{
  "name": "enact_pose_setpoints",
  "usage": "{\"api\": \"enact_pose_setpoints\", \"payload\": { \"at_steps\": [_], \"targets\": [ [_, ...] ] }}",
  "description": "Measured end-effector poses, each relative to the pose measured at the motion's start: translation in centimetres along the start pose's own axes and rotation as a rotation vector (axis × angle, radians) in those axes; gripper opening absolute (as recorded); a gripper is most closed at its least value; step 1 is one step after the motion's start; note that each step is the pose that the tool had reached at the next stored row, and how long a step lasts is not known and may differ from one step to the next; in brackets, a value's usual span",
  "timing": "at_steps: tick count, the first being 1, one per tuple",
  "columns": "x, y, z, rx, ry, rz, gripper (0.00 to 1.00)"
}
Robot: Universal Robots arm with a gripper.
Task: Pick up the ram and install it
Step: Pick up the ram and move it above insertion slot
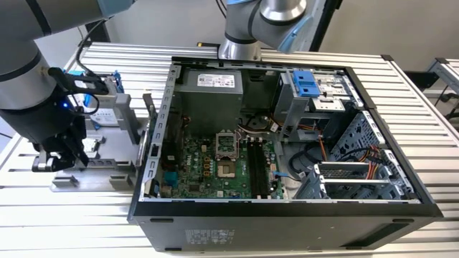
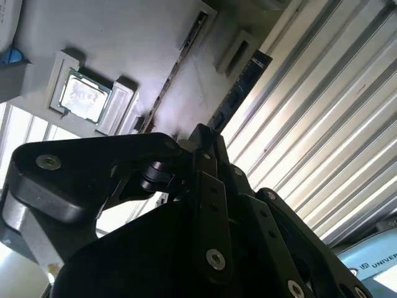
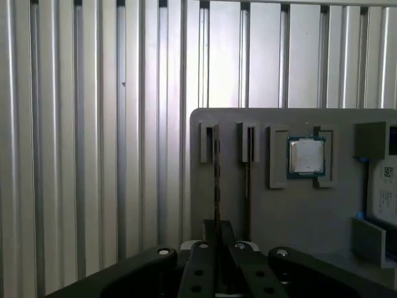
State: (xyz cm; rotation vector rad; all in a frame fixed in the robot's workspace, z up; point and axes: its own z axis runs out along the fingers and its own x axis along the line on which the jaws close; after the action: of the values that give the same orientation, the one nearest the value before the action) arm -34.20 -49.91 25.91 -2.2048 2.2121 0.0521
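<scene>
In the first wrist view the ram (image 3: 216, 180) is a thin dark stick standing on edge, lifted out of the end slot of a grey holder tray (image 3: 273, 217) and held between my fingers. My gripper (image 3: 216, 234) is shut on it. The second wrist view shows the same ram (image 2: 239, 93) as a dark strip slanting up from my gripper (image 2: 201, 133). In the exterior view my gripper (image 1: 57, 158) hangs over the tray (image 1: 93, 180) at the exterior view's left, beside the open computer case (image 1: 287, 220). The motherboard's black slots (image 1: 256, 166) lie inside the case.
A second thin stick (image 3: 247, 167) stands in the neighbouring tray slot. A square silver processor (image 3: 306, 156) sits in its pocket, and a hard drive (image 3: 384, 198) with a white label is at the tray's far end. The table is ribbed aluminium (image 3: 93, 155).
</scene>
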Motion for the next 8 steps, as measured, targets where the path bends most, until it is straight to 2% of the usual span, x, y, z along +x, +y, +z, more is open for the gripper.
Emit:
{"api": "enact_pose_setpoints", "payload": {
  "at_steps": [1,8],
  "targets": [
    [-0.02,0.01,-0.53,0.0001,-0.0001,0.000,0.00],
    [-0.09,0.02,-2.45,-0.0001,0.0001,0.000,0.00]
  ]
}}
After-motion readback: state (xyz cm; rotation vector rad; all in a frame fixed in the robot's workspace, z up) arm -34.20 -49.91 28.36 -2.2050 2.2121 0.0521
